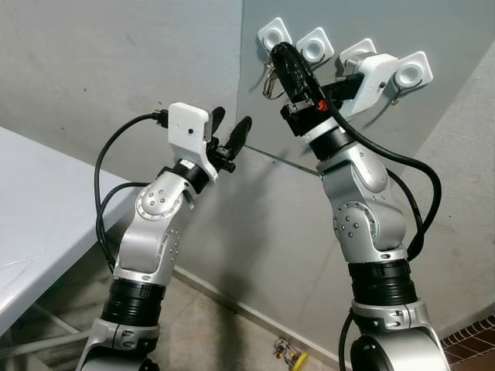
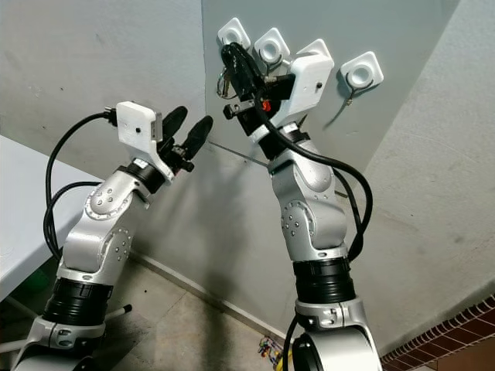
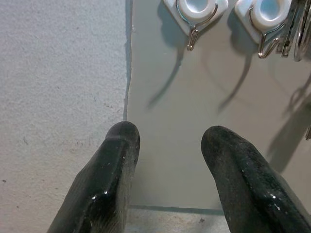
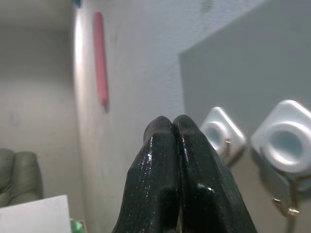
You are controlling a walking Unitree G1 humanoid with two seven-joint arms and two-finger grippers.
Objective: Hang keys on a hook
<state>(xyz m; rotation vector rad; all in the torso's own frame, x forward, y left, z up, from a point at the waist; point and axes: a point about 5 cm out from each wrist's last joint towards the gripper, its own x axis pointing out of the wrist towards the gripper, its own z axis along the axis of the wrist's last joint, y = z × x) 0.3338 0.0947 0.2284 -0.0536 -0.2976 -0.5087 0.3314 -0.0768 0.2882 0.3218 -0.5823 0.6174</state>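
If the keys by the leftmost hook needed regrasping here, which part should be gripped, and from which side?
Probably the keys' dangling lower ends, approached from below and the robot's left. They hang beside the leftmost hook, and the right end effector, pressed shut, crowds the other side.

1. The right arm (image 1: pixel 363 224) is raised steeply, elbow bent, with its wrist tilted up and toward the robot's left.
2. The right gripper (image 4: pixel 173 124) has its two black fingers (image 4: pixel 160 165) pressed together tip to tip (no gap between them in the wrist view).
3. The left arm (image 1: pixel 151 232) is raised too, lower than the right, forearm angled up and toward the right arm.
4. The left gripper (image 3: pixel 170 141) holds its fingers (image 3: pixel 109 184) well apart, with nothing between the tips.
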